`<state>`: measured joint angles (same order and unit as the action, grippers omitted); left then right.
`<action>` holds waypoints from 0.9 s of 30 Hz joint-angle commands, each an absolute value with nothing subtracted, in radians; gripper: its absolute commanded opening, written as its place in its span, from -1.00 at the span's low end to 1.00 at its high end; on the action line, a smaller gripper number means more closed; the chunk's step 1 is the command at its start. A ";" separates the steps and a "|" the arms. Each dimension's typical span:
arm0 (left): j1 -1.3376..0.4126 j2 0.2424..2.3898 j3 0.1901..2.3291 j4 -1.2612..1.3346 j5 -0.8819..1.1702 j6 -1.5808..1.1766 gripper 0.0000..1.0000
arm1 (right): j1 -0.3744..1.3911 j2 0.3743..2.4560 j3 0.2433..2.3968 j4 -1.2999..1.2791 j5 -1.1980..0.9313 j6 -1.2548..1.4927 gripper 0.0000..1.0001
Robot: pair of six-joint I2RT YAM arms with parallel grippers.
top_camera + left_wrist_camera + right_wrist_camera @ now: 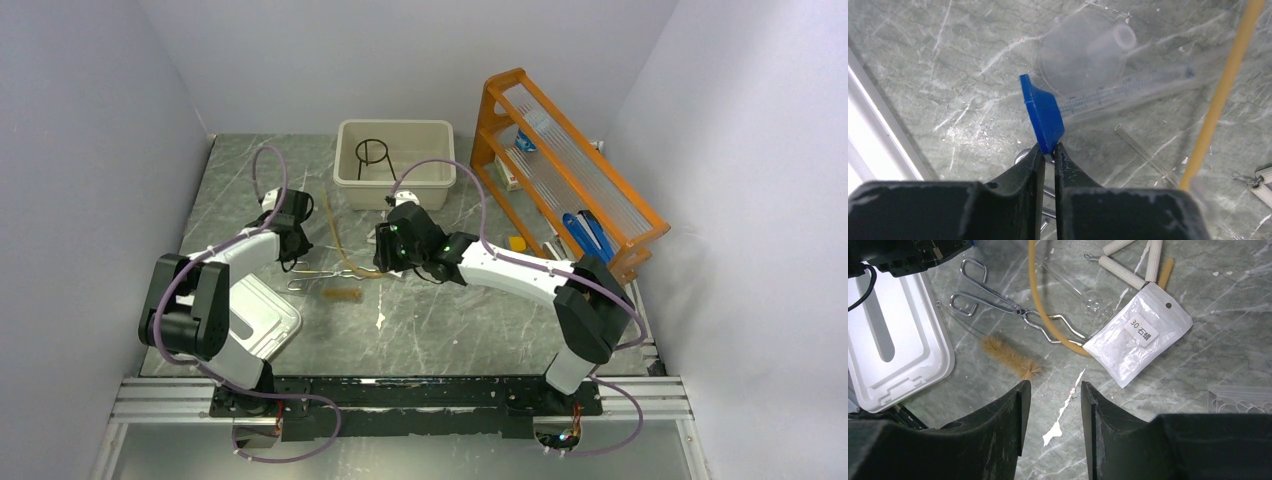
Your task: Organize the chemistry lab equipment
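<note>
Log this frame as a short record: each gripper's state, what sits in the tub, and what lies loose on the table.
left gripper: shut on the blue cap
right gripper: open, holding nothing, above the table
beige tub: holds the black tripod ring
loose on table: metal tongs, brush, tan tube, white packet
white lid: lying flat, off the tub
</note>
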<state>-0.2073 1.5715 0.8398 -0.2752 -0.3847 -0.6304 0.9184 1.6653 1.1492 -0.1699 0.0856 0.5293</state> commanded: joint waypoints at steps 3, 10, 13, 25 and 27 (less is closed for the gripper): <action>-0.201 1.510 0.874 -0.304 -0.418 -0.608 -0.89 | 0.923 1.624 1.150 -0.168 0.093 0.529 -0.10; -0.215 1.456 0.904 -0.418 -0.308 -0.580 -0.91 | 0.922 1.598 1.140 -0.160 0.102 0.537 -0.10; -0.215 1.414 0.919 -0.483 -0.287 -0.573 -0.90 | 0.922 1.587 1.132 -0.150 0.093 0.545 -0.10; -0.215 1.171 0.996 -0.629 -0.243 -0.491 -0.91 | 0.921 1.554 1.186 -0.111 0.026 0.533 0.00; -0.215 1.148 1.030 -0.640 -0.247 -0.458 -0.91 | 0.920 1.550 1.219 -0.106 0.024 0.469 0.06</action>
<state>-0.2123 1.2007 0.9485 -0.5911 -0.2687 -0.5308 0.9184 1.5841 1.1465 -0.1406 0.0456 0.5495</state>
